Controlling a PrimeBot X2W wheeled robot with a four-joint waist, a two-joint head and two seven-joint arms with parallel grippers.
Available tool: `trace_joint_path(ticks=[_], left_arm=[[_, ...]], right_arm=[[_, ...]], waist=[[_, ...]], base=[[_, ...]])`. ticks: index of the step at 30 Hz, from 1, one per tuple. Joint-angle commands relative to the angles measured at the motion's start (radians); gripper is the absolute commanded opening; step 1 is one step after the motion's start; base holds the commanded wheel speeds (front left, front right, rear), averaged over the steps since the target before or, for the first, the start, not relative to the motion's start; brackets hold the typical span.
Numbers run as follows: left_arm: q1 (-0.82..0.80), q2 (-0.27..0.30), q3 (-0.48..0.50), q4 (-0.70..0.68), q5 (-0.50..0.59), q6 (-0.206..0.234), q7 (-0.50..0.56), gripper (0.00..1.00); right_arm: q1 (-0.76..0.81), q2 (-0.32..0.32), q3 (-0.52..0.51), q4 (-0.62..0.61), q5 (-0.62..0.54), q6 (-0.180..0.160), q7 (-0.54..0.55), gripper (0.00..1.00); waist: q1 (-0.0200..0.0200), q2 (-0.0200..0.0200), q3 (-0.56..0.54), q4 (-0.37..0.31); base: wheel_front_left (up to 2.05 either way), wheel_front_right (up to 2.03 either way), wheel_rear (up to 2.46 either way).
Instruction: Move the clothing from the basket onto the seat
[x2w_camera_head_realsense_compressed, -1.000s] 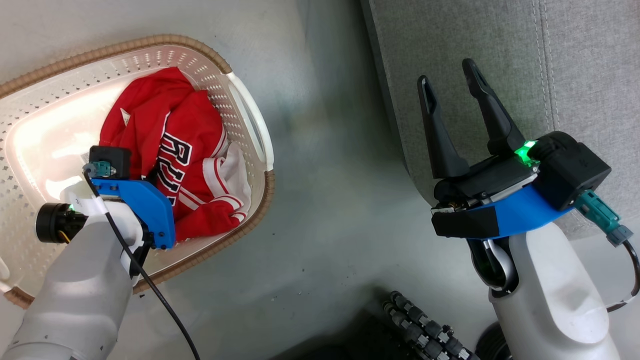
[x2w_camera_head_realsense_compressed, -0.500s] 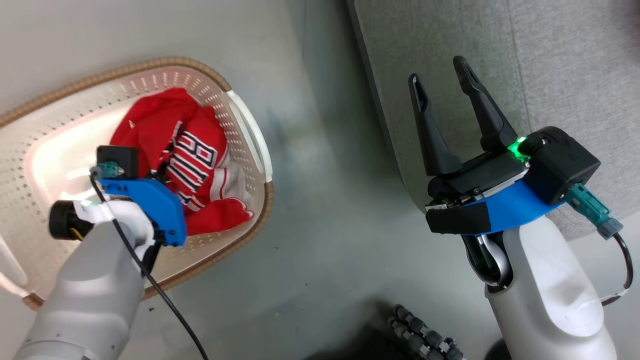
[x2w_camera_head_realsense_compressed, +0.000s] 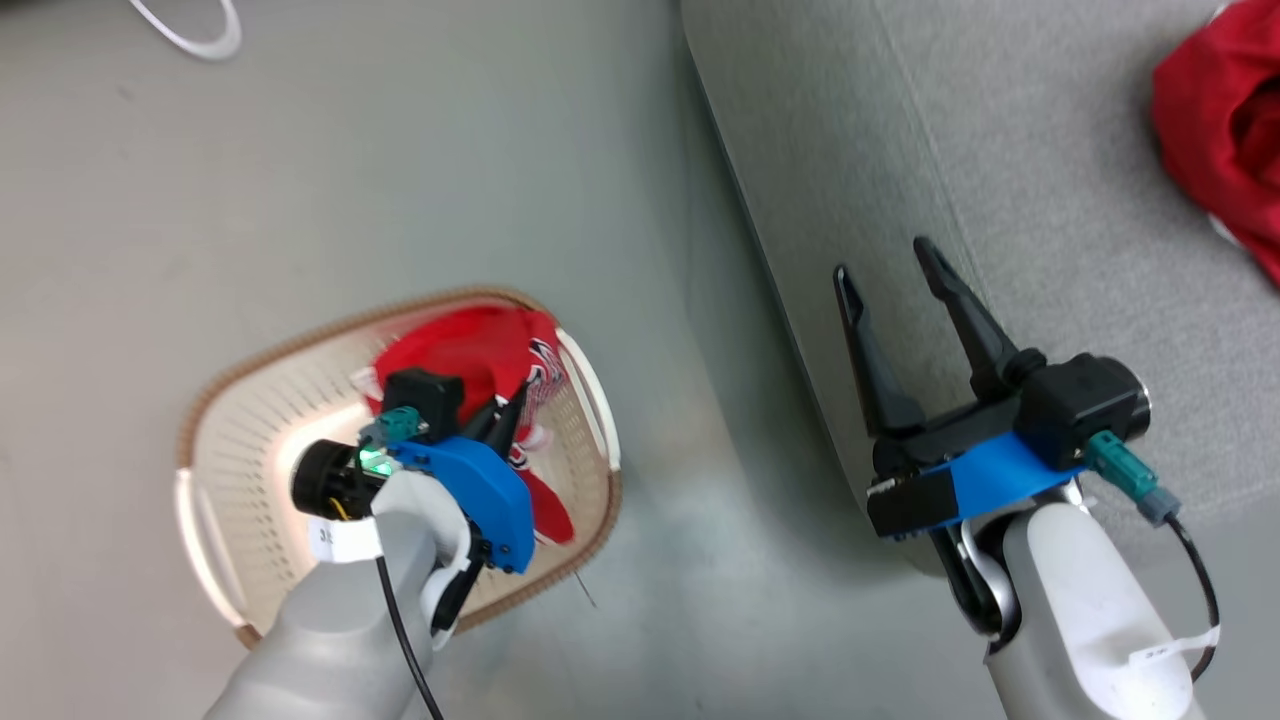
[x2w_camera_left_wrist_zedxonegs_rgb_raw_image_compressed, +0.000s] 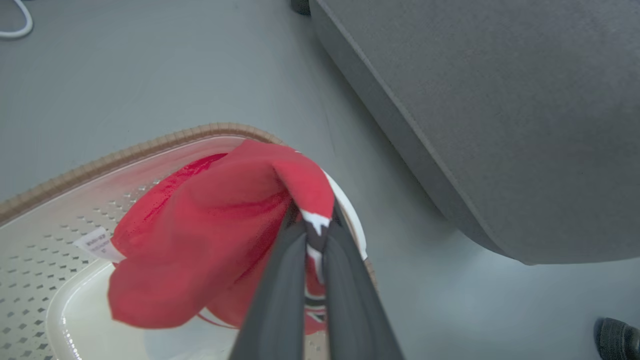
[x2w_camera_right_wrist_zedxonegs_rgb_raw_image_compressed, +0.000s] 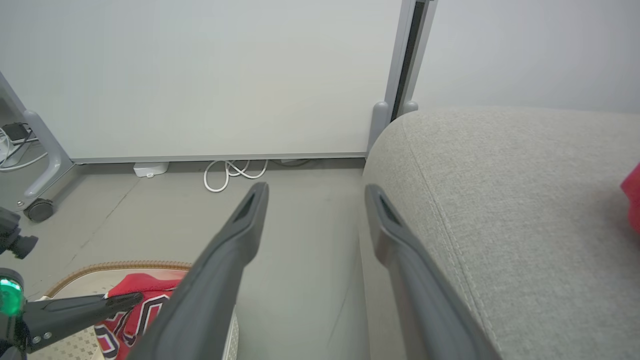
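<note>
The cream basket (x2w_camera_head_realsense_compressed: 300, 345) with a brown rim stands on the floor at the lower left. Lettered red clothing (x2w_camera_head_realsense_compressed: 460, 350) hangs over it, pinched between the fingers of my left gripper (x2w_camera_head_realsense_compressed: 515, 405). In the left wrist view the left gripper (x2w_camera_left_wrist_zedxonegs_rgb_raw_image_compressed: 312, 220) is shut on a fold of that clothing (x2w_camera_left_wrist_zedxonegs_rgb_raw_image_compressed: 215, 225), which is lifted above the basket (x2w_camera_left_wrist_zedxonegs_rgb_raw_image_compressed: 125, 152). My right gripper (x2w_camera_head_realsense_compressed: 885, 262) stands open and holds nothing, over the edge of the grey seat (x2w_camera_head_realsense_compressed: 1000, 200). A second red garment (x2w_camera_head_realsense_compressed: 1215, 120) lies on the seat at the far right. The right gripper (x2w_camera_right_wrist_zedxonegs_rgb_raw_image_compressed: 316, 190) points toward the wall.
Bare grey floor (x2w_camera_head_realsense_compressed: 680, 400) separates the basket from the seat. A white cable (x2w_camera_right_wrist_zedxonegs_rgb_raw_image_compressed: 230, 172) lies coiled by the wall, and a wheeled frame leg (x2w_camera_right_wrist_zedxonegs_rgb_raw_image_compressed: 37, 207) stands at the left. A dark caster (x2w_camera_left_wrist_zedxonegs_rgb_raw_image_compressed: 615, 337) sits under the seat's corner.
The head camera has pulled back, so the whole picture shifted. My left gripper has lifted the lettered red clothing up from the basket floor. The right gripper stays open.
</note>
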Motion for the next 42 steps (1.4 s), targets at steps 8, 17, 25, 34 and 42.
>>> trace_joint_path(ticks=[8,17,25,34,42], left_arm=[[0.045,-0.004,-0.108,-0.128,-0.061,-0.003,-0.037,0.00],[-0.014,-0.020,-0.208,-0.192,-0.076,-0.003,-0.046,0.00],[-0.107,-0.038,-0.241,-0.218,-0.113,-0.003,-0.049,0.00],[-0.185,-0.055,-0.239,-0.249,-0.122,-0.003,-0.049,0.00],[-0.194,-0.059,-0.236,-0.242,-0.110,-0.003,-0.050,0.00]], right_arm=[[0.102,0.000,-0.021,0.020,-0.024,0.000,0.048,1.00],[0.192,0.000,-0.028,0.005,-0.027,0.000,0.102,1.00],[0.237,0.000,-0.017,-0.015,-0.021,0.000,0.133,1.00],[0.256,0.000,-0.001,-0.030,-0.014,0.000,0.150,1.00],[0.258,0.000,0.026,-0.030,-0.019,0.000,0.160,1.00]], waist=[[0.0002,-0.0001,-0.317,0.135],[0.0002,-0.0001,-0.448,0.196],[0.0002,-0.0001,-0.503,0.235],[0.0002,-0.0001,-0.521,0.255],[0.0002,-0.0001,-0.517,0.256]], base=[[0.00,0.00,0.00],[0.00,0.00,0.00],[0.00,0.00,0.00],[0.00,0.00,0.00],[0.00,0.00,0.00]])
